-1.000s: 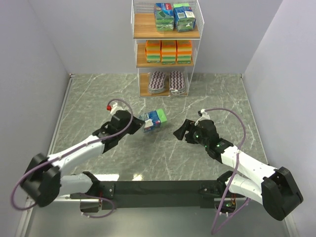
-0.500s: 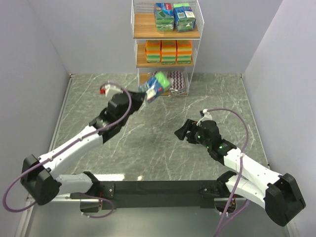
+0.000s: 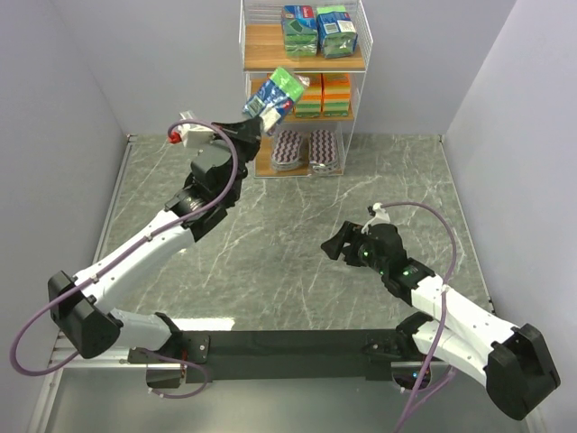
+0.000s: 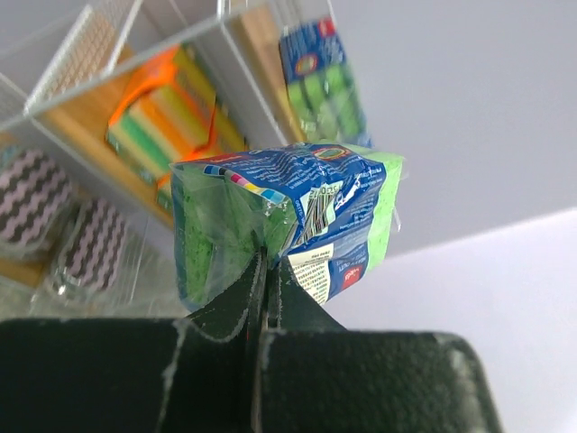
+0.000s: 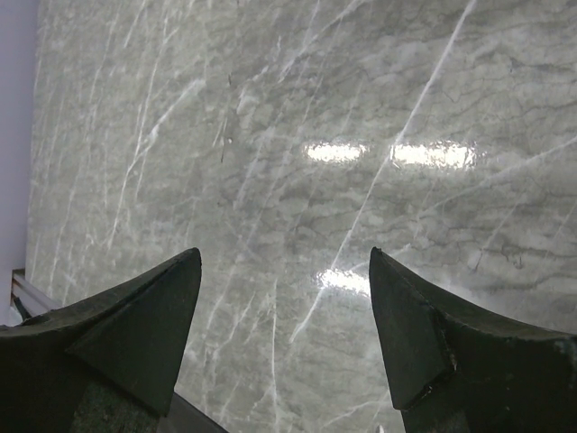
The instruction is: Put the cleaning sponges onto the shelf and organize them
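My left gripper (image 3: 252,115) is shut on the wrapper of a blue-green printed sponge pack (image 3: 273,95) and holds it high, in front of the left side of the shelf's (image 3: 255,43) middle tier. In the left wrist view the pack (image 4: 288,221) is pinched just above my fingers (image 4: 269,289). The shelf holds two blue-green packs (image 3: 317,30) on top, orange sponge blocks (image 3: 323,94) in the middle and striped oval pads (image 3: 306,150) at the bottom. My right gripper (image 3: 335,242) is open and empty above the marble floor (image 5: 297,144).
White walls close in the marble table on the left, right and back. The shelf stands against the back wall. The arms' black base bar (image 3: 297,343) runs along the near edge.
My left arm has lifted the blue-green pack from the table's middle up and back to the shelf's middle tier. The right arm has hardly moved.
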### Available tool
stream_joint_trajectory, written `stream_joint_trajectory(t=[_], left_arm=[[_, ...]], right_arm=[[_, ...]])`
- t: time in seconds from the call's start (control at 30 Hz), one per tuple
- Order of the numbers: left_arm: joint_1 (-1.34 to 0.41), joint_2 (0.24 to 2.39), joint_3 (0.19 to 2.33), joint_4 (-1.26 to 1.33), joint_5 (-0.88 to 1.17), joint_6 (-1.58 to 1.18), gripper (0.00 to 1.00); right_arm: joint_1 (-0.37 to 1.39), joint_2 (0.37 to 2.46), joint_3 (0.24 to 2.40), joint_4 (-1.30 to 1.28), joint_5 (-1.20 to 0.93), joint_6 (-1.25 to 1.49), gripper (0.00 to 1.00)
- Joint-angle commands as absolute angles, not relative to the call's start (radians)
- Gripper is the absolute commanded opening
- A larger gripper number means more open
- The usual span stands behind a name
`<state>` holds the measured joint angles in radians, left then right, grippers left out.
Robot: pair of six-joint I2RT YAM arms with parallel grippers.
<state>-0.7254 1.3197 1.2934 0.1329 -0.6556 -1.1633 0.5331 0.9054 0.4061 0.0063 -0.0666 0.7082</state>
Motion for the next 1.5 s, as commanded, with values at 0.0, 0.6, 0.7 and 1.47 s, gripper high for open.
stream_joint_trajectory(t=[0.0, 0.6, 0.7, 1.47], left_arm=[[-0.73, 1.35, 1.353, 0.291, -0.822, -1.166, 0.01], [-0.727, 1.611, 1.569, 0.511, -1.072, -1.285, 0.01], [-0.727, 1.647, 1.62, 0.515, -1.094, -1.279, 0.01], [-0.676, 1.985, 2.016, 0.574, -1.023, -1.305, 0.01]], right_arm=[[0.526, 0.896, 0.402, 0.018, -0.06, 0.701, 0.81], [0.528, 0.821, 0.367, 0.008, -0.087, 0.701, 0.81], [0.526, 0.813, 0.37, 0.008, -0.095, 0.696, 0.82], [0.514, 0.788, 0.376, -0.034, -0.146, 0.647, 0.81]])
